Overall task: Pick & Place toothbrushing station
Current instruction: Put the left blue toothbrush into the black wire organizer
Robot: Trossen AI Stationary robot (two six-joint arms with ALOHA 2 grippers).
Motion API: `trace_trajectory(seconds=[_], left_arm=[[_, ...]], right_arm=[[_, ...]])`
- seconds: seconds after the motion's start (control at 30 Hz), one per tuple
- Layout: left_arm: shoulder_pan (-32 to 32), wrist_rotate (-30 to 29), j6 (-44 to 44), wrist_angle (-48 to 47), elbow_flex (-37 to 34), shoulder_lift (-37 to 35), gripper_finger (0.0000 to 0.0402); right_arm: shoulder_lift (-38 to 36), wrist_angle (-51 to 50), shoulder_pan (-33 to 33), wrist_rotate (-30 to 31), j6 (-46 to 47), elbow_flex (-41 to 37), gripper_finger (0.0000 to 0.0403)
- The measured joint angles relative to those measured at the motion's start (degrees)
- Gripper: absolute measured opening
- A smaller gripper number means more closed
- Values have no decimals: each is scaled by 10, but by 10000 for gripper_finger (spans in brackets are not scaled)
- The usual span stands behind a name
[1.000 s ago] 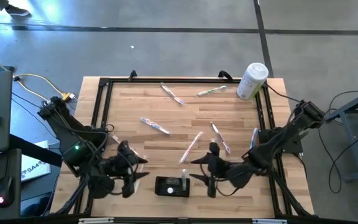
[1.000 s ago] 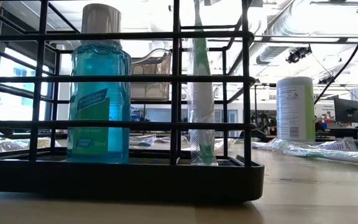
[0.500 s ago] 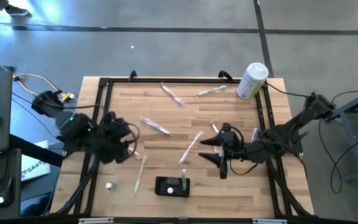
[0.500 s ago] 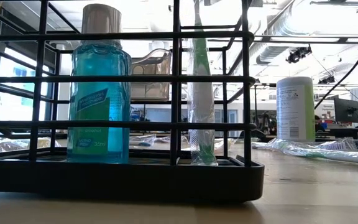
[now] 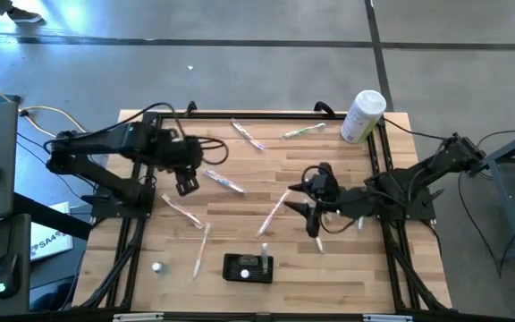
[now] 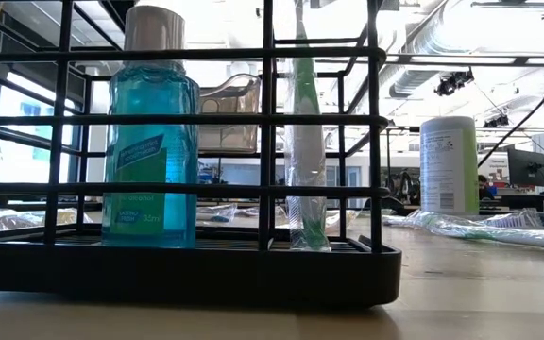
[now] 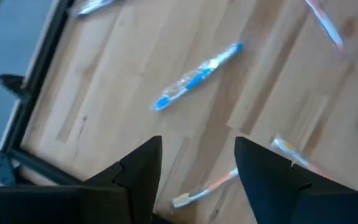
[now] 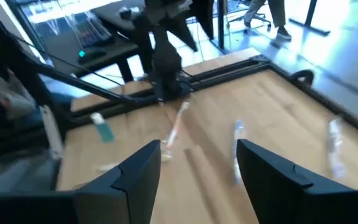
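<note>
Moved since earlier: both arms were bent over the near edge beside the holder; the left arm has swung to the far left of the table and the right arm has pulled back toward the middle right
High view: small black boxy toothbrushing station (image 5: 247, 267) sits at the near middle of the pale wooden table (image 5: 266, 179), untouched, with a brush standing in it; left gripper (image 5: 186, 183) hangs over the far-left boards near a blue wrapped toothbrush (image 5: 223, 181); right gripper (image 5: 313, 215) hovers right of centre beside a pale wrapped toothbrush (image 5: 274, 211); tall white cylindrical container (image 5: 362, 116) stands at the far right corner
Low view: black wire frame of the station (image 6: 187, 264) fills the near ground, holding a clear blue mouthwash bottle (image 6: 149, 142) on the left and an upright green-and-white toothbrush (image 6: 305, 142) to its right; no arm shows
Left wrist view: two dark fingers (image 7: 135, 174) stand apart with nothing between them; blue brush (image 7: 196, 76) lies beyond
Right wrist view: fingers (image 8: 138, 174) likewise spread and empty above boards strewn with loose brushes
Risk, reach: both claws are well apart from the station, so a long approach could sweep loose brushes off the table
Risk, grip: a grasp on the thin wire frame may tilt it and tip out the bottle and brush
Risk, arms: meeting at the station, they could collide
</note>
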Motion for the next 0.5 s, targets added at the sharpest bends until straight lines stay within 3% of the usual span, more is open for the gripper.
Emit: trace_trajectory(seconds=[0.23, 0.5], left_arm=[[67, 44, 71, 66, 0, 61, 198], [139, 80, 77, 72, 0, 153, 198]], right_arm=[[-69, -12, -82, -58, -86, 1, 203], [-181, -130, -181, -156, -94, 2, 203]])
